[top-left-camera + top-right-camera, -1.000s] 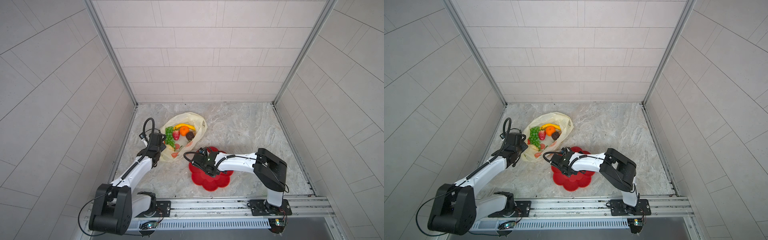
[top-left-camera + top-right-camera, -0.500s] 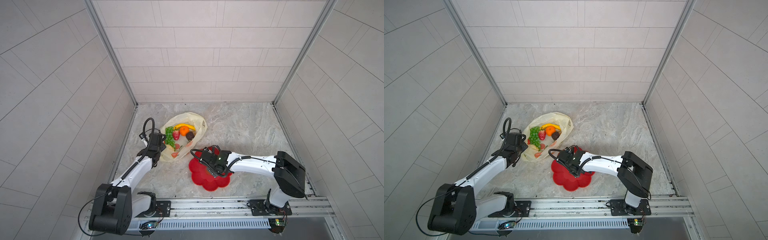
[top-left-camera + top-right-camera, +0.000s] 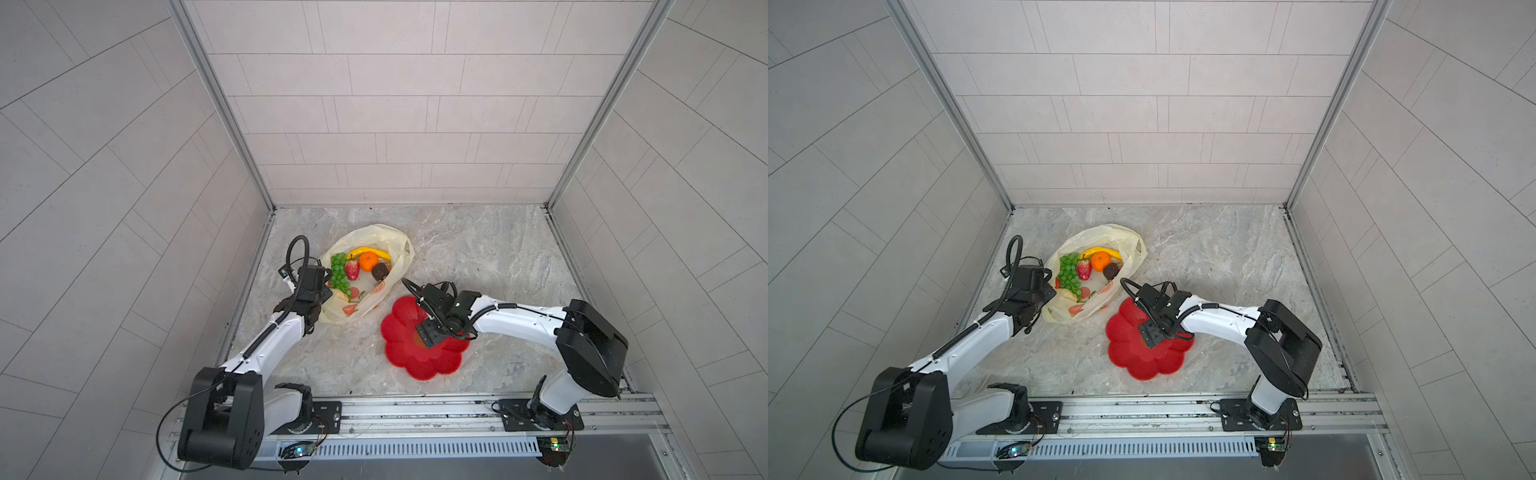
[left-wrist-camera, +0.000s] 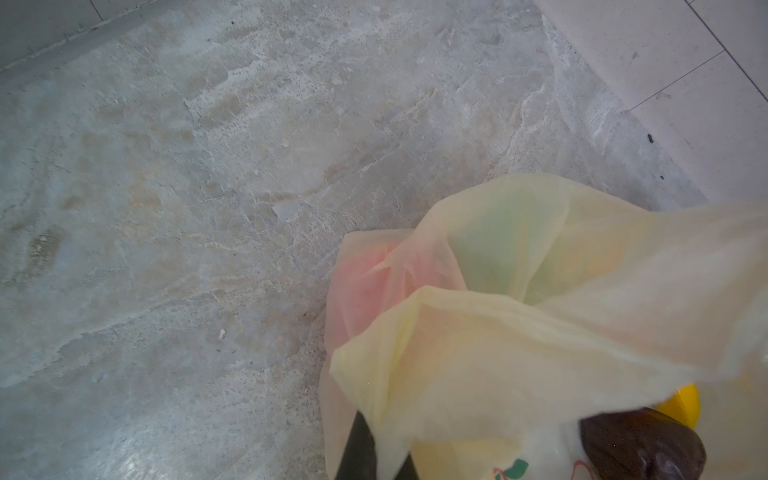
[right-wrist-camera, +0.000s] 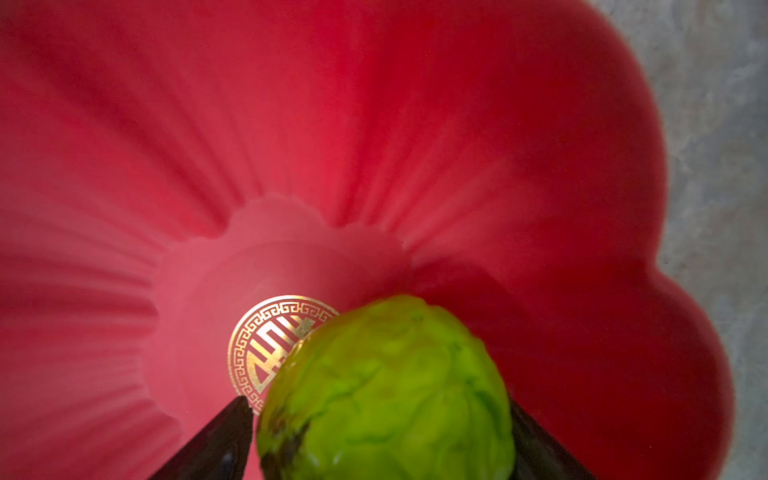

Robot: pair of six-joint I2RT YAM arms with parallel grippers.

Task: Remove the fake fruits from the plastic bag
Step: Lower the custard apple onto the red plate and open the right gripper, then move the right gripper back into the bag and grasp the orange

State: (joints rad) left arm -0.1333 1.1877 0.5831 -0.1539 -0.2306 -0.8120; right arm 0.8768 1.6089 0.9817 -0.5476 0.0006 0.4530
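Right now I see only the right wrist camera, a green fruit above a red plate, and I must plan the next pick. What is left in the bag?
Observer: In both top views I can make out a banana, grapes, a strawberry, an orange and a dark brown fruit in the open bag.
Operator: Is anything holding the bag open?
Observer: The left tool is shut on the bag's edge, next to the grapes.
Operator: Which way is the bag from the plate?
Observer: Close beside the plate, behind it and to its left in both top views.
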